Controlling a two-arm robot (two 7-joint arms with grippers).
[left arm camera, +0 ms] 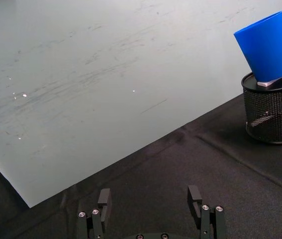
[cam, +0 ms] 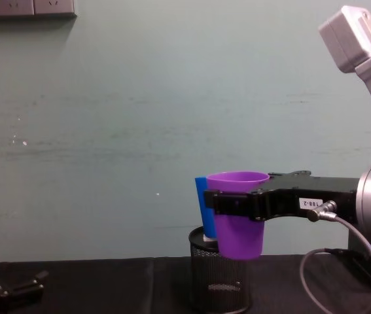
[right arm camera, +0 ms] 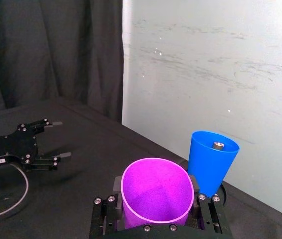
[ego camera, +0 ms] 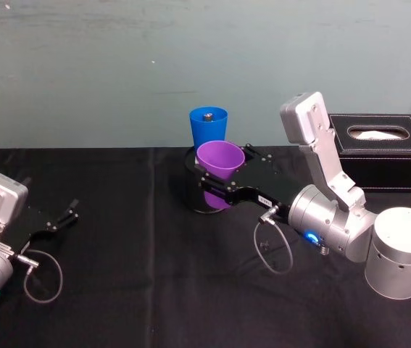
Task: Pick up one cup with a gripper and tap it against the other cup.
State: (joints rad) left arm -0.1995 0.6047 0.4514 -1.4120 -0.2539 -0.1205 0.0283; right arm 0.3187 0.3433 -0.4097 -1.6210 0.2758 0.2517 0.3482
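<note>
Purple cup [ego camera: 219, 158] stood upright, lifted clear of counter [ego camera: 133, 246], body clamped between jaws of right gripper [ego camera: 223, 174], which reached in from right. Blue cup [ego camera: 209, 127] was just behind it, tilted, perched on black mesh pen holder [left arm camera: 272, 112]. Whether cups touched, I could not tell. I saw left gripper [left arm camera: 149, 199] low at counter's left, jaws apart, holding nothing.

Even diffuse indoor light; wall [ego camera: 118, 58] bright, black tablecloth [ego camera: 133, 254] dark; tiny white glints speckle wall.
</note>
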